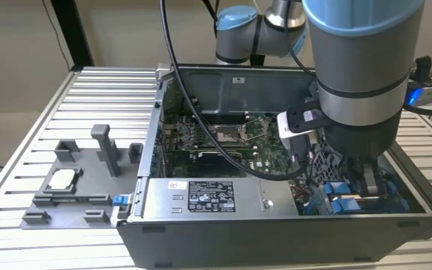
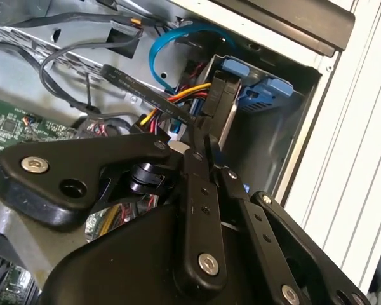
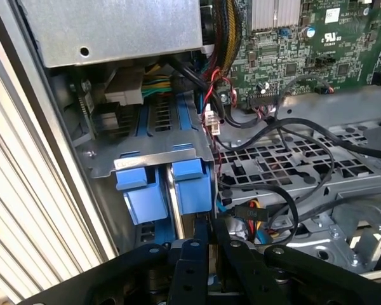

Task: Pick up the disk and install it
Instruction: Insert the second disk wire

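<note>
Robot arm (image 1: 355, 67), grey w/ blue caps, comes down near-vertical at the exterior view's right; shoulder joints sit behind it at the top. Wrist is low, w/ a white-and-black camera block clamped to its side. Gripper (image 1: 368, 183) points straight down, black linkage fingers (image 2: 200, 190) drawn together, tips close w/ just a thin gap. In both wrist views the fingers (image 3: 197, 254) run as narrow black bars w/ silver screws, meeting at a point.

Arm (image 1: 359, 73) hides the claw (image 1: 366, 188) tips.
</note>
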Controlling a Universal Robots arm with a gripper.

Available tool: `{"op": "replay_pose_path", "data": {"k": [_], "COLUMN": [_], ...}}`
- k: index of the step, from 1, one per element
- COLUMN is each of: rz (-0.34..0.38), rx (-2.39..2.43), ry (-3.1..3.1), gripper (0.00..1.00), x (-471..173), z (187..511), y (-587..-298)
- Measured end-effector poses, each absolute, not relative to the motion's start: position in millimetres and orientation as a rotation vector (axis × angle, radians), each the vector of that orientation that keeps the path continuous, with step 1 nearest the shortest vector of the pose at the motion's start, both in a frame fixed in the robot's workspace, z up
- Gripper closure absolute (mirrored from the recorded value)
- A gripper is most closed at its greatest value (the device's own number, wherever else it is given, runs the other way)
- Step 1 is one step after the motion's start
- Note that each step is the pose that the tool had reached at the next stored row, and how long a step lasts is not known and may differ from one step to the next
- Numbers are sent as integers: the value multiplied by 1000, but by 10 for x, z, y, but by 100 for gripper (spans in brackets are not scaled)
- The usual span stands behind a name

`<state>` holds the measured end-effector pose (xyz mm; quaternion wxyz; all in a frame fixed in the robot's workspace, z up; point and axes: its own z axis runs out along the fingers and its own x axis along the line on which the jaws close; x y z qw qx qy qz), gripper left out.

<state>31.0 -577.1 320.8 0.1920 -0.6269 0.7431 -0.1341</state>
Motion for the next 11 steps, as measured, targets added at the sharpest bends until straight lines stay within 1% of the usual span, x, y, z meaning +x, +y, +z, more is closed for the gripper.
{"op": "replay_pose_path", "data": {"k": [7,11], "rz": [-376,-379], "rx": [-1747,-1741], "ry": [2095,2100], "gripper": [100,100], "x": [310,309], "z": [3207,3153], "y": [-5769,-5769]}}
